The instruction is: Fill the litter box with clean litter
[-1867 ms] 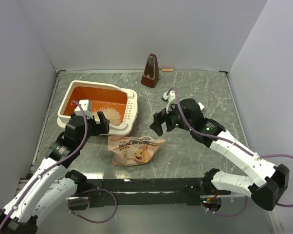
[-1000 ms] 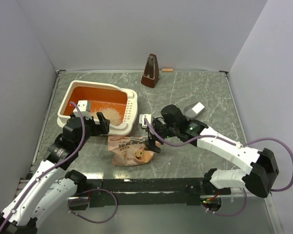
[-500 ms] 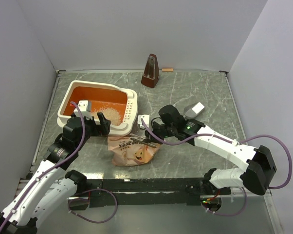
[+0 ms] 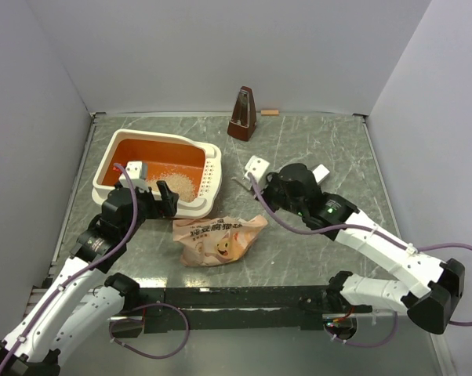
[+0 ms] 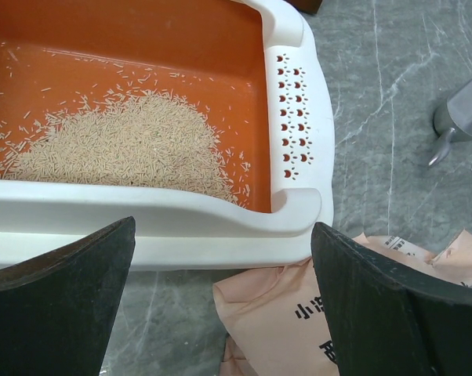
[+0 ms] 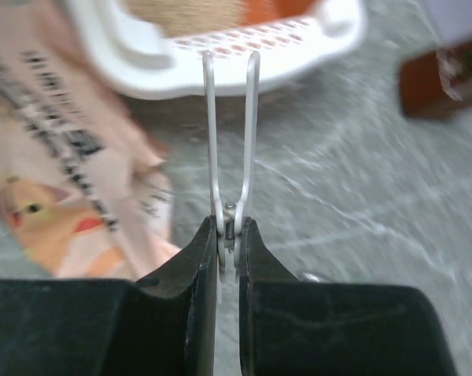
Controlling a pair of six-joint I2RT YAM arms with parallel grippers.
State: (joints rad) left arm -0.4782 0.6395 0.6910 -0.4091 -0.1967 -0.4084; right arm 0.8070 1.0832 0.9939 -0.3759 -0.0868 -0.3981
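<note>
Filling looks partial, litter [image 5: 126, 149] covering part of the litter box [image 5: 299, 117]; left end effector [image 5: 220, 227] spread, right end effector [image 6: 230, 227] pinching a clip [image 6: 250, 117].

Left wrist view: litter box [image 5: 299, 102] runs off frame beyond and to the left of the jaws. Tan bag [image 5: 299, 313] lies between the jaws, cut by the bottom edge, print only partly readable. Grey object [image 5: 459, 121] right of the jaws, clipped by the edge, kind unclear.

Right wrist view blurred in the background. Thin white two-pronged piece [image 6: 252, 117] pinched in the right gripper [image 6: 230, 227], base hidden between the jaws, identity unclear. Brown object [image 6: 436, 78] beyond and to the right, smeared and cut off.
</note>
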